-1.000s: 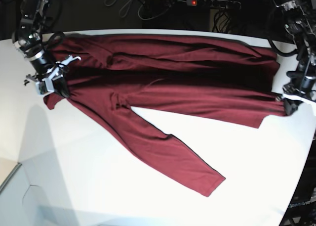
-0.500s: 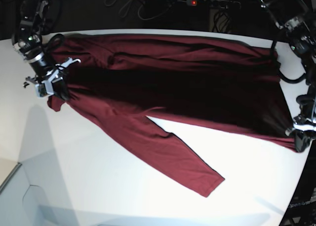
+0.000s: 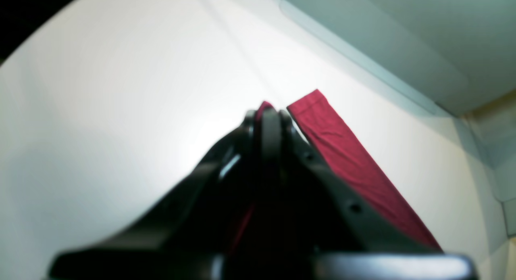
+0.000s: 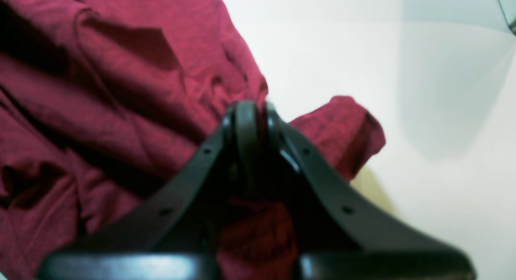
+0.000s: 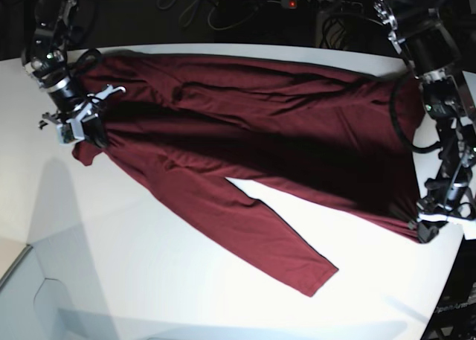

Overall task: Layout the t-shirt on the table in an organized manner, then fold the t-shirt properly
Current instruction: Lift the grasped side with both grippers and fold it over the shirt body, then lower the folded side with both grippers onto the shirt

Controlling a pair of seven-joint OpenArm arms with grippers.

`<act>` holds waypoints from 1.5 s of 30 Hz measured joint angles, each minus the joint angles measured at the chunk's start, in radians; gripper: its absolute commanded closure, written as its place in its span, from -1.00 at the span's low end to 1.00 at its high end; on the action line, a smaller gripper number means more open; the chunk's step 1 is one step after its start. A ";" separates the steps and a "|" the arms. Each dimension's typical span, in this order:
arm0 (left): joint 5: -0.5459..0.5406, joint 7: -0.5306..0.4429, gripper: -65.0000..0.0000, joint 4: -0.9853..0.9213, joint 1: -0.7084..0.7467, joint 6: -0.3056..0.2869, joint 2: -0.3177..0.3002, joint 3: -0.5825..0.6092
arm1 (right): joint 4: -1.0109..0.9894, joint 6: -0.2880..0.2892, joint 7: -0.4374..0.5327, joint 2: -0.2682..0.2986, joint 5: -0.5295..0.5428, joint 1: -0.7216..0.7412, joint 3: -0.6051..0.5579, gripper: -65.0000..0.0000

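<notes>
Base view, both arms' fingers (image 5: 83, 132) clamped on t-shirt (image 5: 245, 146) edges, stretched over table (image 5: 149, 280).

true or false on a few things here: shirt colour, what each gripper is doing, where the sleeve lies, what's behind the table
1. The t-shirt is dark maroon. True.
2. The right gripper hangs open above bare table. False: it is shut on the t-shirt.
3. The left gripper is shut on the t-shirt's edge. True.
4. The t-shirt is folded into a neat square. False: it lies stretched out between the two grippers.
5. One long sleeve runs out over the table. True.
6. A power strip lies beyond the table's far edge. True.
</notes>
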 measured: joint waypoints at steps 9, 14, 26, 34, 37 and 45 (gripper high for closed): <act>-0.003 -0.036 0.99 -0.014 0.039 0.000 -0.005 -0.019 | 0.000 0.000 -0.001 -0.014 0.000 0.003 0.000 1.00; 0.000 -0.035 0.99 -0.010 0.106 0.000 -0.002 -0.016 | 0.000 0.000 0.002 -0.016 0.000 -0.003 0.000 1.00; -0.004 -0.033 0.99 0.196 0.303 -0.001 0.052 -0.163 | 0.000 0.001 0.010 -0.015 0.003 -0.033 0.000 1.00; -0.007 -0.029 0.99 0.317 0.386 -0.002 0.077 -0.180 | 0.000 0.000 0.010 -0.015 0.003 -0.036 0.000 1.00; -0.010 -0.026 0.99 0.382 0.420 0.002 0.104 -0.181 | -0.012 0.000 0.012 -0.016 0.005 -0.032 0.000 1.00; -0.192 -0.039 0.99 0.494 0.472 -0.003 0.108 -0.181 | -0.069 0.000 0.010 -0.016 0.007 -0.028 0.000 1.00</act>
